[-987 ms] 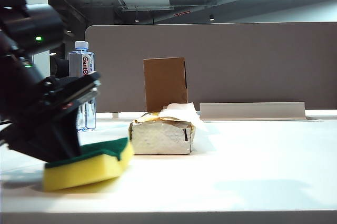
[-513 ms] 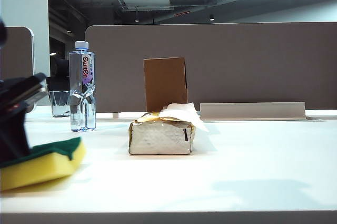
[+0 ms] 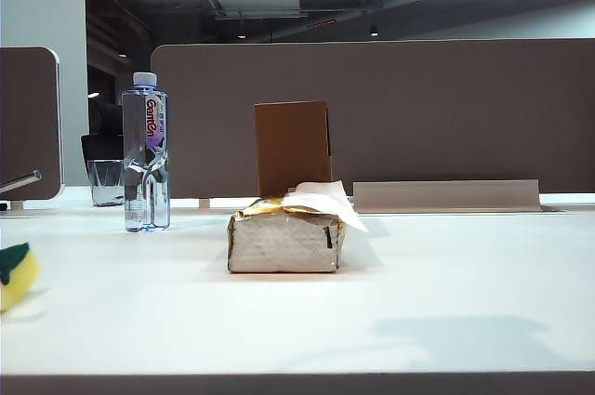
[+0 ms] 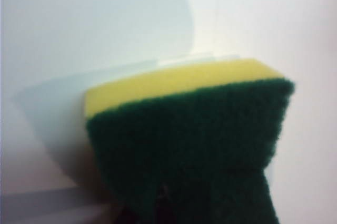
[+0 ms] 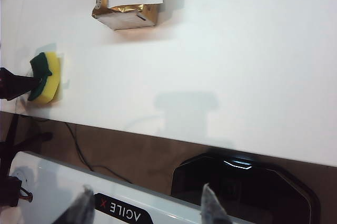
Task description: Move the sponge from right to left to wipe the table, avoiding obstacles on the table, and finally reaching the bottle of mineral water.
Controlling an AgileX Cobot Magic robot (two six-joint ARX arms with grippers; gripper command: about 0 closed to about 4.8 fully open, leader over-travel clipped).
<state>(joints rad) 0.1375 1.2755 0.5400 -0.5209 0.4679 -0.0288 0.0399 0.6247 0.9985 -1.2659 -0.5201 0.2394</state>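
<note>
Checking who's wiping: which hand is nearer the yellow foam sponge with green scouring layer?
Left. The left hand is shut on the sponge at the table's left edge; the right hand hovers open, well apart.

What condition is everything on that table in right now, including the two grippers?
sponge: gripped, green side up, at the table's left edge
left gripper: shut on the sponge
right gripper: open, empty, held off the table
bottle of mineral water: upright, capped, dented waist
tissue pack: crumpled, tissue sticking out
cardboard box: upright, behind the tissue pack
glass tumbler: upright
table: white
</note>
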